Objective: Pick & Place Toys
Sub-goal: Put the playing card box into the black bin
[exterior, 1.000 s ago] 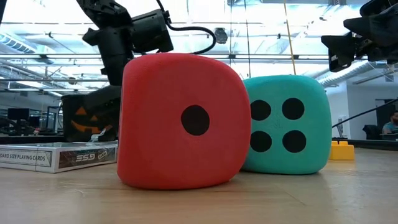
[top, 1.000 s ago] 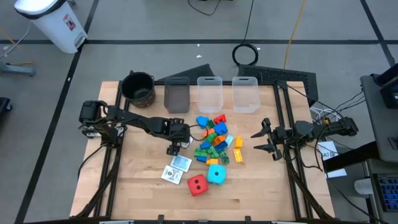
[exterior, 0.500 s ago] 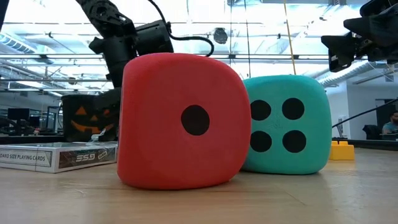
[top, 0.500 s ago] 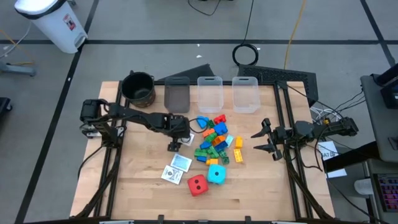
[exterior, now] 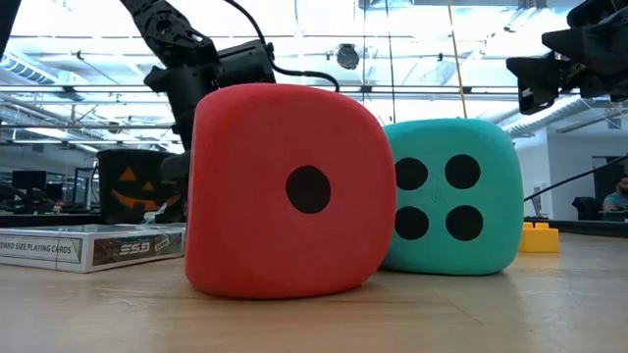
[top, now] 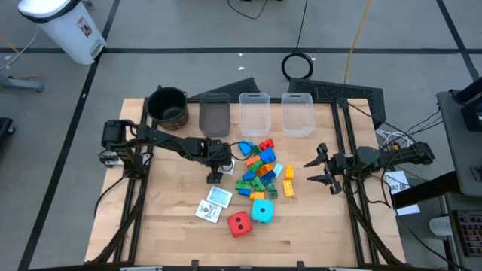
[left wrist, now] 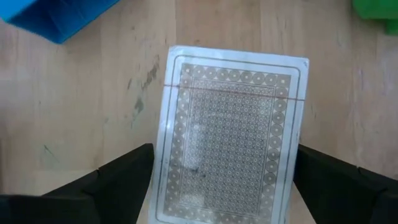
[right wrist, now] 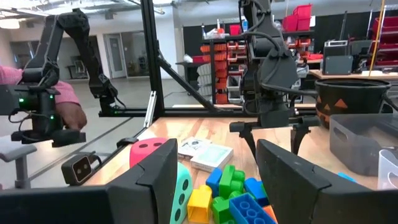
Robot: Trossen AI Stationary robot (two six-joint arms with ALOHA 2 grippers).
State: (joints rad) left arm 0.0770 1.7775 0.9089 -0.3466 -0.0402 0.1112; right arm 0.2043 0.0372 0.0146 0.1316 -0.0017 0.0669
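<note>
A white patterned card (left wrist: 231, 134) lies flat on the wood. My left gripper (left wrist: 224, 163) hangs open over it, one finger on either side, and touches nothing; in the high view it (top: 215, 175) is just left of the pile of small bricks (top: 260, 169). Two more white cards (top: 214, 203) lie nearer the front edge. The red dotted cube (top: 239, 223) and the cyan one (top: 262, 210) sit beside them. My right gripper (top: 316, 168) waits open at the table's right edge, fingers level.
A black pot (top: 167, 107), a grey bin (top: 214, 117) and two clear bins (top: 254, 113) stand in a row along the far edge. A yellow brick (top: 288, 188) lies apart on the pile's right. Bare wood shows at the near left.
My left gripper has sunk toward the table and shifted a little toward the brick pile, rolling slightly as it went. Its fingers stay open. The toys have not moved.
</note>
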